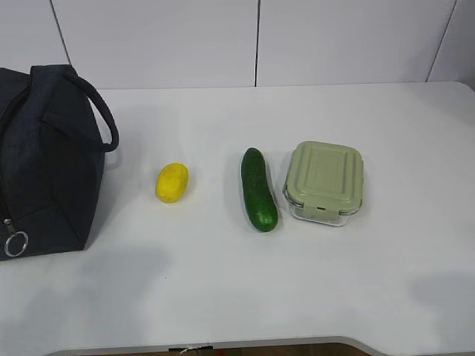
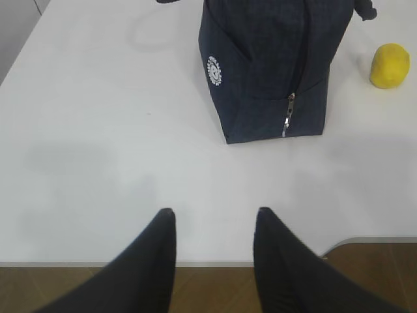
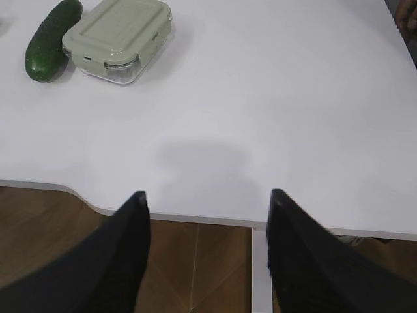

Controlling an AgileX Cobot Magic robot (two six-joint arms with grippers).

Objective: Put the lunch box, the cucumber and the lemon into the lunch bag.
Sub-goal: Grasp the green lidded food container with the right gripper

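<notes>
While lunch bag seemingly zipped, lemon, cucumber, lunch box apart.

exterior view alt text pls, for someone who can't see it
A white table holds, left to right, a dark navy lunch bag standing upright at the left edge, a yellow lemon, a dark green cucumber and a glass lunch box with its sage-green lid on. Cucumber and lunch box lie close together; no pincer is visible.
</notes>
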